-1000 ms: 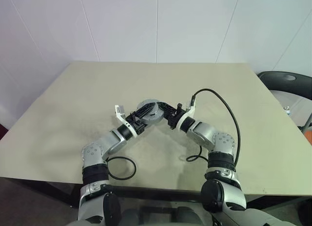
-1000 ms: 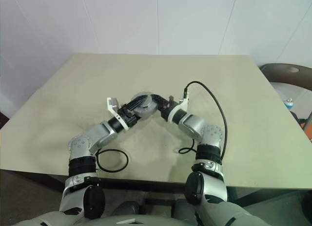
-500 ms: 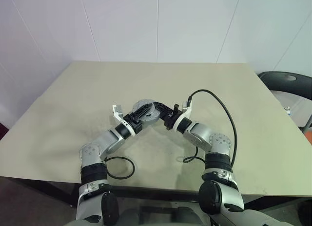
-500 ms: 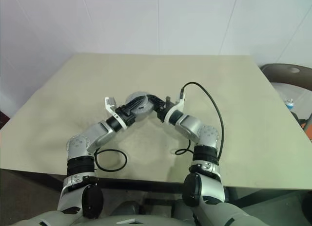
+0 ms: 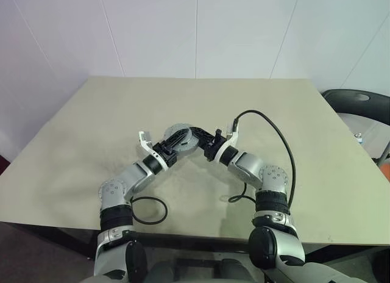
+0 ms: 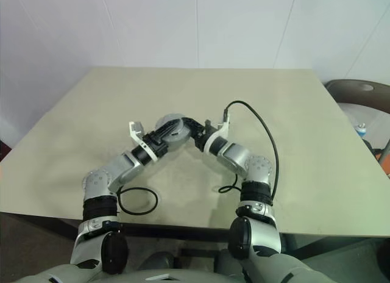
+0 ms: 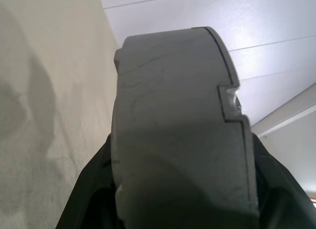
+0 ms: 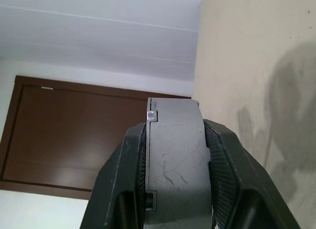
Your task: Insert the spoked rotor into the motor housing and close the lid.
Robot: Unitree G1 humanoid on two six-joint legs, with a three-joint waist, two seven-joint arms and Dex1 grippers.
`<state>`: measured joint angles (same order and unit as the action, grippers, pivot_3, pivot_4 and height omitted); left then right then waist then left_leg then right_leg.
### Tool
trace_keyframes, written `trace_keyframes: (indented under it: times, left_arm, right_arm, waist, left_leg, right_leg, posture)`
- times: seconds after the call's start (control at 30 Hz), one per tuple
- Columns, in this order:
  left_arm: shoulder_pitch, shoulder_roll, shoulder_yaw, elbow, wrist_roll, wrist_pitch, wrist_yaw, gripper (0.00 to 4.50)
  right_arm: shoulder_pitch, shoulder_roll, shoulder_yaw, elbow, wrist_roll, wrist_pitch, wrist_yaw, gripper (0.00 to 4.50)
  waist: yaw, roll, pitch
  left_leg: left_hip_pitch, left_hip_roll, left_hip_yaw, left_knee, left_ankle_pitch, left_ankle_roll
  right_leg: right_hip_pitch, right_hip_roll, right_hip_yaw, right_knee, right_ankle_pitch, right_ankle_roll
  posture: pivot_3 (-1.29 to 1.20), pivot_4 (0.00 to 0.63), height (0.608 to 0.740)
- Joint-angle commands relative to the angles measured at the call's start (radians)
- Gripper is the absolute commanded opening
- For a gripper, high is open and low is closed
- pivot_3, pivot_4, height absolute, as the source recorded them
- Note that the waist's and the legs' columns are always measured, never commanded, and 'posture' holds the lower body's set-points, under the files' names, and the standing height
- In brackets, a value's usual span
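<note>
A: Right fingers [image 8: 224, 174]?

B: Clamped on the 2 flat faces of the motor housing [image 8: 175, 155], 1 black pad per side. Seen edge-on in between, with a thin seam and a stepped notch along the grey rim.

A: Left fingers [image 7: 89, 189]?

B: Pressed against the same grey round body from the other side, 1 on each flank. Closed on it too, judging by the wrist view.

A: So gripped by both?

B: Yes. Pinched between the left gripper [image 5: 178, 138] and the right gripper [image 5: 196, 135], tips meeting from opposite sides, arms bent into a shallow V.

A: Resting on something?

B: No, lifted clear of the top. Placed over the middle of the beige table [image 5: 274, 112], a little towards the near edge.

A: Lid on or off?

B: Hard to say. Only the seam round the rim to go by, suggesting 2 joined parts.

A: Further out?

B: 1 black cable [image 5: 274, 121] arching up over the right forearm, 1 black cable loop [image 5: 149, 210] lying on the table near the left elbow. Beyond the far right corner, a dark chair [image 5: 359, 103]. White panelled wall behind, and a brown door [image 8: 74, 140] in the right wrist view.
</note>
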<state>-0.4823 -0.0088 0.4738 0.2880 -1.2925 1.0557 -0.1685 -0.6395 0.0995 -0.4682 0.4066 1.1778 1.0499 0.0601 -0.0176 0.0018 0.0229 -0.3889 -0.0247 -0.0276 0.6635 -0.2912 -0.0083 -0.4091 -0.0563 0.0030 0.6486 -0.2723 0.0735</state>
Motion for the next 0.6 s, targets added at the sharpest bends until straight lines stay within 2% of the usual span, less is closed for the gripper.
trace_keyframes:
  times: [0.03, 0.13, 0.4, 0.6]
  left_arm:
    - [-0.027, 0.021, -0.013, -0.024, 0.015, -0.025, -0.018, 2.22]
    - [-0.028, 0.020, -0.015, -0.024, 0.019, -0.029, -0.023, 2.22]
    - [-0.027, 0.032, 0.007, -0.048, 0.019, -0.044, -0.028, 2.22]
    - [-0.016, 0.135, 0.083, -0.090, -0.003, -0.078, -0.022, 2.22]
  right_arm:
    - [-0.002, -0.005, 0.045, -0.041, -0.046, -0.017, -0.001, 2.24]
    - [-0.009, -0.008, 0.037, -0.020, -0.033, 0.012, -0.011, 3.19]
    - [-0.008, -0.021, 0.019, 0.030, -0.067, -0.005, -0.036, 3.19]
    - [0.002, -0.028, 0.023, 0.062, -0.109, -0.039, -0.030, 3.19]
  waist:
    - [0.000, 0.000, 0.000]
    - [0.000, 0.000, 0.000]
    - [0.000, 0.000, 0.000]
    - [-0.006, -0.001, 0.000]
  left_leg:
    - [0.000, 0.000, 0.000, 0.000, 0.000, 0.000]
    - [0.000, 0.000, 0.000, 0.000, 0.000, 0.000]
    - [0.000, 0.000, 0.000, 0.000, 0.000, 0.000]
    - [0.000, 0.001, 0.000, 0.000, 0.000, 0.000]
  right_leg:
    - [0.000, 0.000, 0.000, 0.000, 0.000, 0.000]
    - [0.000, 0.000, 0.000, 0.000, 0.000, 0.000]
    - [0.000, 0.000, 0.000, 0.000, 0.000, 0.000]
    - [0.000, 0.001, 0.001, 0.000, 0.000, 0.000]
  posture:
    - [0.00, 0.000, 0.740]
    - [0.00, 0.000, 0.740]
    - [0.00, 0.000, 0.740]
    - [0.00, 0.000, 0.740]
